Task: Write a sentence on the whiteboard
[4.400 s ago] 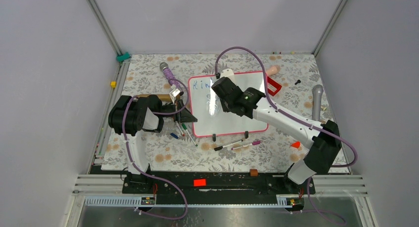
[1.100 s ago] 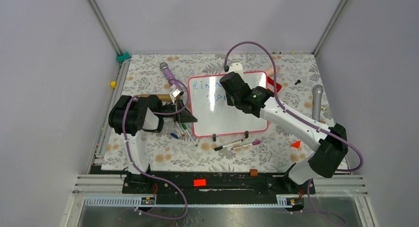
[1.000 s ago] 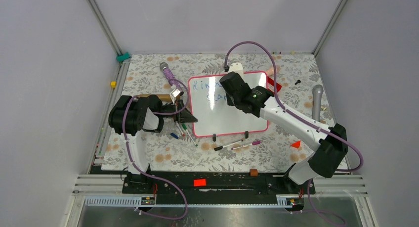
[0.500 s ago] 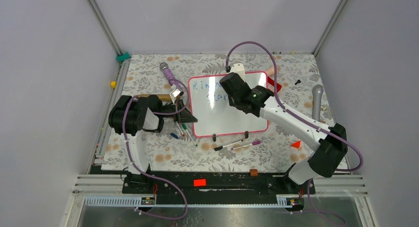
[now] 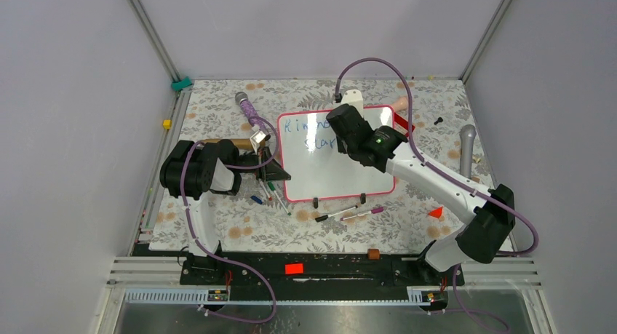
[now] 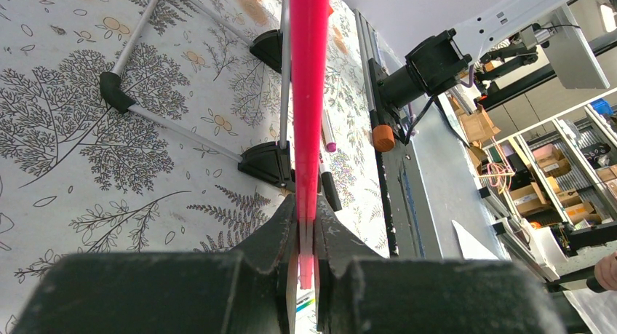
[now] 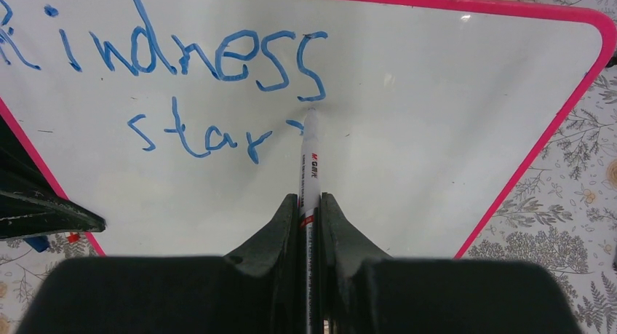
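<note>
- My left jaws are clamped together on the pink rim at the left side of the whiteboard (image 5: 320,175). They pinch it edge-on and steady it.
- The whiteboard stands propped at a slant on the flowered table (image 5: 218,217), out in the middle between my two arms, with its two black feet toward me.
- The blue writing (image 7: 211,57) reads "Kindness" on the top line, with "star" below it.
- The lower line has grown over the last few seconds. More letters now show behind my right arm, which has slid to the right along that line.
- The marker (image 7: 311,163) has its tip on the board just right of "star", where a short fresh stroke begins.
- My right jaws are closed tight on the marker's barrel and point it away from me at the board.
- I judge the sentence well under way but unfinished: the second line's word looks incomplete, and there is blank board to the right and below.
</note>
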You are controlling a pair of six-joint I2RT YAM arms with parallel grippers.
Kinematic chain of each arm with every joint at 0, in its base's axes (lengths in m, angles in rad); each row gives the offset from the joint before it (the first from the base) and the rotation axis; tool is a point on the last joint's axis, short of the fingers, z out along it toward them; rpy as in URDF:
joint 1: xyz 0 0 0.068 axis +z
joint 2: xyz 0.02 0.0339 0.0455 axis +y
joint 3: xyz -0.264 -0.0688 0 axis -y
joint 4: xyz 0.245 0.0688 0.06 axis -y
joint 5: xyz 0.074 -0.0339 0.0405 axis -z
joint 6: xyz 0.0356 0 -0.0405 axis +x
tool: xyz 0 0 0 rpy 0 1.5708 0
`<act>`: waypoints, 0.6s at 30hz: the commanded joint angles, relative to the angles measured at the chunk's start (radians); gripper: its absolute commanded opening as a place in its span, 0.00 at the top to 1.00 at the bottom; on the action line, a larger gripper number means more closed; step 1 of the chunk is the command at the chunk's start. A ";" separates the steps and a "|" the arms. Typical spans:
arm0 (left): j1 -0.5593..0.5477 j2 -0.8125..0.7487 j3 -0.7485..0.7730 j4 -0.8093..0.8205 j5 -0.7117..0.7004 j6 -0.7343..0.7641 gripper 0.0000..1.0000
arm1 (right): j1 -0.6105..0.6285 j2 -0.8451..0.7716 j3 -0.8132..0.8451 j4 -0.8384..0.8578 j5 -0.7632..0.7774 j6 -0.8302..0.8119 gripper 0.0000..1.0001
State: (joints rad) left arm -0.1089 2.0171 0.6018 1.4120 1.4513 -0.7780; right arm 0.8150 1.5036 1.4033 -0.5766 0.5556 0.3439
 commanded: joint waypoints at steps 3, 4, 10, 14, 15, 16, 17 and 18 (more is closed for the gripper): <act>-0.002 0.001 0.005 0.064 0.003 0.014 1.00 | -0.008 0.004 0.036 0.035 -0.003 -0.013 1.00; -0.001 0.000 0.005 0.064 0.004 0.014 1.00 | -0.008 0.007 0.036 0.034 -0.004 -0.013 1.00; -0.001 0.001 0.006 0.064 0.003 0.014 1.00 | -0.009 0.017 0.028 0.018 -0.013 -0.005 1.00; -0.002 0.000 0.006 0.064 0.004 0.014 1.00 | -0.010 0.008 0.007 0.011 -0.033 0.009 1.00; -0.001 0.000 0.006 0.064 0.003 0.014 1.00 | -0.009 0.006 0.001 0.011 -0.042 0.013 1.00; -0.001 0.001 0.006 0.064 0.004 0.014 1.00 | -0.009 0.002 -0.005 0.011 -0.051 0.018 1.00; -0.002 0.001 0.007 0.064 0.004 0.014 1.00 | -0.008 0.000 -0.009 0.007 -0.058 0.021 1.00; -0.002 0.001 0.007 0.064 0.003 0.015 1.00 | -0.008 -0.001 -0.012 0.002 -0.062 0.026 1.00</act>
State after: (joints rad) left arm -0.1089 2.0171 0.6018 1.4124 1.4513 -0.7784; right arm 0.8150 1.5162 1.4025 -0.5705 0.5262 0.3431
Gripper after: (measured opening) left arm 0.080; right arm 0.155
